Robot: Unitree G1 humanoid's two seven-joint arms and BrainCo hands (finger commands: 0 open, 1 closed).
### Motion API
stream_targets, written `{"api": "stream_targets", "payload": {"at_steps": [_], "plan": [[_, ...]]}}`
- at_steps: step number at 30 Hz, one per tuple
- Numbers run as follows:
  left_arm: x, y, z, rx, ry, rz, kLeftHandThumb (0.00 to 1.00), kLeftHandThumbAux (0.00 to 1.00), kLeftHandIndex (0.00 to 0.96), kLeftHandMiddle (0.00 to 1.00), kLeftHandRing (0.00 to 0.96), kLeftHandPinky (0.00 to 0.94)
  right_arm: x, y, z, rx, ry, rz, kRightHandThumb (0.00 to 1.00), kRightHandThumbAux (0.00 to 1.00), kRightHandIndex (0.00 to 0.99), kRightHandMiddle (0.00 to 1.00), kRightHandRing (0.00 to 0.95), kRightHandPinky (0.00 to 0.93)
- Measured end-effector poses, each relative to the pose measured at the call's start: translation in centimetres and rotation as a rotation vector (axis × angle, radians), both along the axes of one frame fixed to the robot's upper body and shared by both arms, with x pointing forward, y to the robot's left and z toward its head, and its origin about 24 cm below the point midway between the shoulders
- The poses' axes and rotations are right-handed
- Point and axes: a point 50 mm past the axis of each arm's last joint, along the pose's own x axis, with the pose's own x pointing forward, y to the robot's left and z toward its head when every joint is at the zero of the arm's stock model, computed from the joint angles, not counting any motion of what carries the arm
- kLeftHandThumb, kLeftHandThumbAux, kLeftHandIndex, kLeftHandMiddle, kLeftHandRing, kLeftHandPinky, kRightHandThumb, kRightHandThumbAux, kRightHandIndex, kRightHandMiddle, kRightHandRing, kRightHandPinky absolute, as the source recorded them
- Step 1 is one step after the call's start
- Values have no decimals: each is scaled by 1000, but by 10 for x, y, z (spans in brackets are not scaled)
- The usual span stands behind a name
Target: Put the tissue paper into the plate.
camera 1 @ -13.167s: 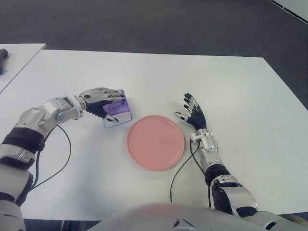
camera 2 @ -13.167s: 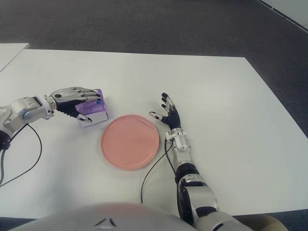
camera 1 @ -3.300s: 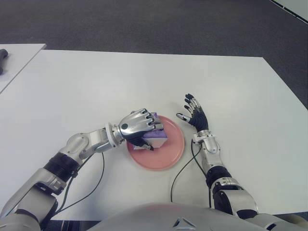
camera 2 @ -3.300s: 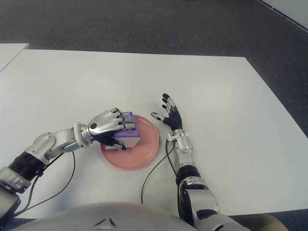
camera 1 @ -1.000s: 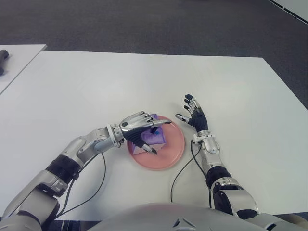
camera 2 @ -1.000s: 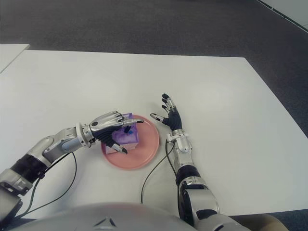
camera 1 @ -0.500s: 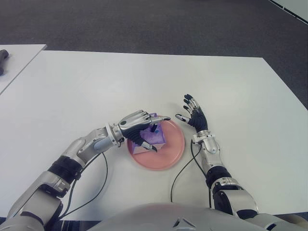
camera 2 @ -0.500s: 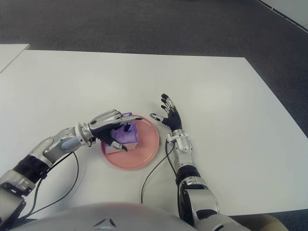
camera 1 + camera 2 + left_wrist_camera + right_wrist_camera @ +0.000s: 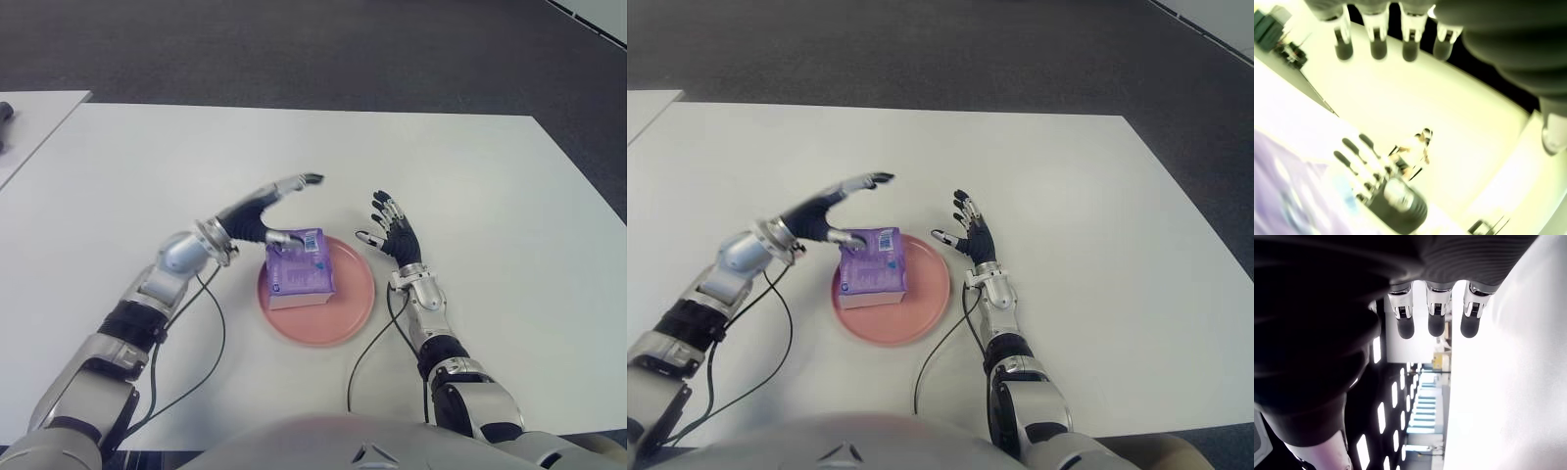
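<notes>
The purple tissue pack [image 9: 298, 268] lies on the left half of the pink plate [image 9: 349, 305] in the middle of the white table. My left hand [image 9: 277, 208] hovers just behind and to the left of the pack, fingers stretched out and holding nothing. The thumb [image 9: 285, 236] is close to the pack's far edge. In the left wrist view the straight fingertips [image 9: 1378, 45] show with nothing between them, and the purple pack [image 9: 1288, 196] is apart from them. My right hand [image 9: 392, 232] shows just right of the plate, its fingers spread.
The white table [image 9: 470, 186] stretches wide on all sides of the plate. A cable [image 9: 367, 348] loops beside the right forearm and another [image 9: 201, 343] beside the left forearm. A second table's corner [image 9: 29, 122] with a dark object shows at far left.
My left hand has let go of the tissue pack, opened its fingers and lifted back to the left. The pack stays lying on the plate. The right hand has not moved.
</notes>
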Motion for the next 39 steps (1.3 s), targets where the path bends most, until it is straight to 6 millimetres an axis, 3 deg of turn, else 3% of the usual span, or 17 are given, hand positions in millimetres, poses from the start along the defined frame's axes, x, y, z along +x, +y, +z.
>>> {"api": "stream_targets", "payload": {"at_steps": [6,17,29,39], "plan": [[9,6,26,-234,36,-35,0,374,0,0,0,0,1,0,0,-3,-7,-1,0,857,22,1,0,26],[14,9,45,-491,208,-36,0,215,0,0,0,0,2,1,2,-16,-24,10,0,853,32,7,0,40],[20,28,44,-646,310,63,0,134,0,0,0,0,2,1,1,-20,-25,13,0,841,34,6,0,37],[30,43,41,-676,337,190,0,173,0,0,0,0,2,2,1,-19,-20,24,0,846,39,10,0,52]]}}
